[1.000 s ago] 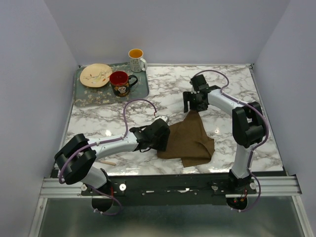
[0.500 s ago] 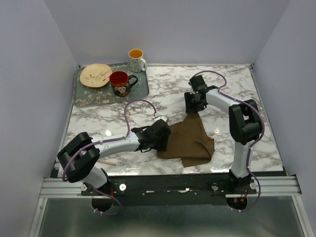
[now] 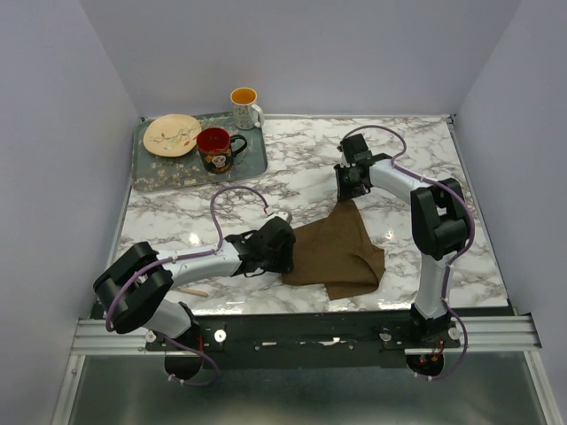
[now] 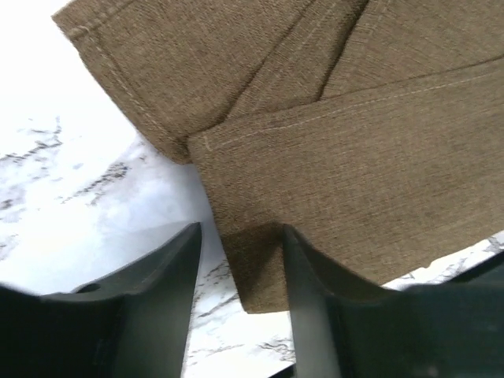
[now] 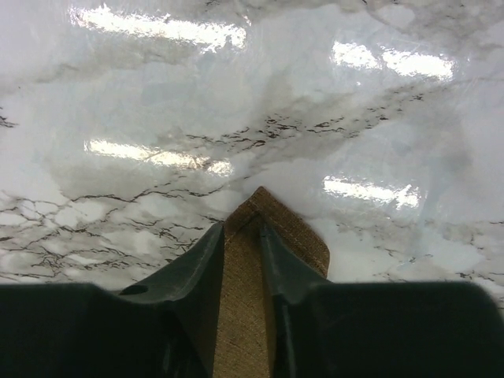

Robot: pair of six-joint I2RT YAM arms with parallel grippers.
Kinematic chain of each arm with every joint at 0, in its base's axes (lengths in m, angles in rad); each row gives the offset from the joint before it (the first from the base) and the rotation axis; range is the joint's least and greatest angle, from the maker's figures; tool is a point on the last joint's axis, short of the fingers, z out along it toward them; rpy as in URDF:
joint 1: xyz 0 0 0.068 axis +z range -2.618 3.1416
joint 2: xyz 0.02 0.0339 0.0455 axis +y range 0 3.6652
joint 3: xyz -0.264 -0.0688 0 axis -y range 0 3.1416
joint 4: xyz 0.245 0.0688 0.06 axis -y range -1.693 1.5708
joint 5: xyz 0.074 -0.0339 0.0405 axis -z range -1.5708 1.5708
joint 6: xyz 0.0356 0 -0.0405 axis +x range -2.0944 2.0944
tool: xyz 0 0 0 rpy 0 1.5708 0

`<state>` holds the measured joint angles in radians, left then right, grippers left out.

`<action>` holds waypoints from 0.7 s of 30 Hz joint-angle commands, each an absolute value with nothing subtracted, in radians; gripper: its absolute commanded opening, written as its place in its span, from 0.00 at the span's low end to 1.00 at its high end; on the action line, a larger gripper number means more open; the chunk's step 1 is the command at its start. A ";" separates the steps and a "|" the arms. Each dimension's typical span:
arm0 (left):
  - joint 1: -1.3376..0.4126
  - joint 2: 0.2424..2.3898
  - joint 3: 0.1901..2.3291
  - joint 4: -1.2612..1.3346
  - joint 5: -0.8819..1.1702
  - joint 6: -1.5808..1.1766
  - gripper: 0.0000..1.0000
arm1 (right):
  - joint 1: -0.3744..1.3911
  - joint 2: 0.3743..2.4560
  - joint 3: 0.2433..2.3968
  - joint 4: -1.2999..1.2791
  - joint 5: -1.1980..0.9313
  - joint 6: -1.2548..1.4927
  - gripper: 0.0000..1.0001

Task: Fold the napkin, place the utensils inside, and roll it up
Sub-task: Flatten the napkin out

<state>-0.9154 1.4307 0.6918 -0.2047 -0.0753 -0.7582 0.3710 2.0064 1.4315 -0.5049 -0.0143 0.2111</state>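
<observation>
Top external: spoon point(image 3: 196, 291) sits at the near edge of the table point(image 3: 301, 164), tucked beside the left arm point(image 3: 190, 262), only its pale handle showing. It's well apart from the napkin point(image 3: 341, 252), which lies right of centre with one flap already lapped over.

Left wrist: left gripper point(image 4: 239, 236) is down on the napkin's near-left corner. Jaws are apart with cloth between them and a sliver of marble showing on one side, so we call it released, not biting yet.

Right wrist: right gripper point(image 5: 242, 227) is pinched on the far corner, cloth filling the gap between the fingers.

Far left there's a tray point(image 3: 252, 161) with a plate point(image 3: 172, 135) and mugs point(image 3: 213, 146), out of the way.

Risks as we see them:
- Left jaws straddle stacked layers, so we may grab only the top one and skew the fold.
- Right has just the tip of the corner, so any tension and it slips.
- Left arm swinging could knock the spoon off the edge.
</observation>
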 commanded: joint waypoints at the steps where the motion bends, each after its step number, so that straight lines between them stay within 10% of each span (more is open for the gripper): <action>1: -0.911 1.407 0.695 -0.160 -0.032 -0.775 0.43 | 0.365 1.965 1.436 -0.485 -0.015 0.207 0.25; 8: -0.890 1.391 0.722 -0.190 -0.023 -0.741 0.00 | 0.357 1.948 1.454 -0.483 -0.038 0.233 0.01; 21: -0.848 0.951 1.211 -0.359 -0.434 -0.326 0.00 | 0.279 1.272 1.463 -0.474 0.077 0.132 0.01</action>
